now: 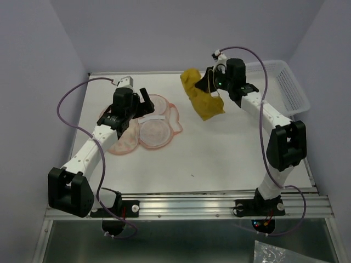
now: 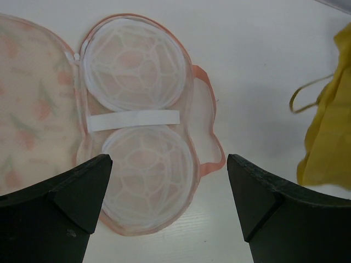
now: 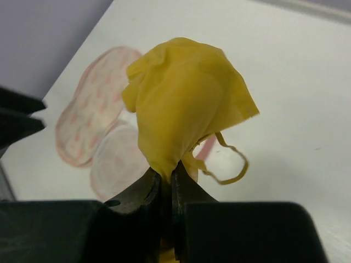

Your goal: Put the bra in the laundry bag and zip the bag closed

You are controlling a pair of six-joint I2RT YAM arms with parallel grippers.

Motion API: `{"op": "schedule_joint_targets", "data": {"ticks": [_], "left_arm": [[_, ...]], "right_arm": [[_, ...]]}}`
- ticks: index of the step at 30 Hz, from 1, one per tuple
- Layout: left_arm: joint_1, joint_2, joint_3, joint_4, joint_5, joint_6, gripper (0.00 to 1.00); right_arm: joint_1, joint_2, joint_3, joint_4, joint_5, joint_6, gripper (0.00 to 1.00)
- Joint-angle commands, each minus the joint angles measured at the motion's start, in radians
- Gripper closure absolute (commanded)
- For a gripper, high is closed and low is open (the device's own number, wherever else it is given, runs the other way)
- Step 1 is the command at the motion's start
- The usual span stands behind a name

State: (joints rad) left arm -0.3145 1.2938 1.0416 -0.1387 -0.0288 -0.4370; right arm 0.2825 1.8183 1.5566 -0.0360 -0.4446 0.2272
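The laundry bag (image 1: 143,125) lies open flat on the white table at the left, its two round mesh cups up; it also shows in the left wrist view (image 2: 137,115) and the right wrist view (image 3: 104,137). My left gripper (image 1: 140,99) is open and empty, hovering over the bag's far side. My right gripper (image 1: 211,82) is shut on the mustard-yellow bra (image 1: 202,94) and holds it in the air at the back middle, to the right of the bag. The bra (image 3: 184,104) hangs bunched from the shut fingers, a thin strap dangling. Its edge shows in the left wrist view (image 2: 329,137).
A white plastic lattice basket (image 1: 285,85) stands at the back right corner, behind my right arm. Purple cables loop off both arms. The table's metal front rail (image 1: 192,205) runs along the near edge.
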Motion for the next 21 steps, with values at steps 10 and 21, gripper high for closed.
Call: {"op": "schedule_joint_targets", "data": {"ticks": [10, 21], "left_arm": [[-0.008, -0.013, -0.032, 0.064, 0.013, -0.034, 0.01], [-0.009, 0.032, 0.015, 0.051, 0.009, -0.008, 0.01]], "right_arm": [[0.009, 0.133, -0.080, -0.416, -0.050, -0.146, 0.22], [0.009, -0.011, -0.006, -0.495, 0.548, -0.114, 0.00]]}}
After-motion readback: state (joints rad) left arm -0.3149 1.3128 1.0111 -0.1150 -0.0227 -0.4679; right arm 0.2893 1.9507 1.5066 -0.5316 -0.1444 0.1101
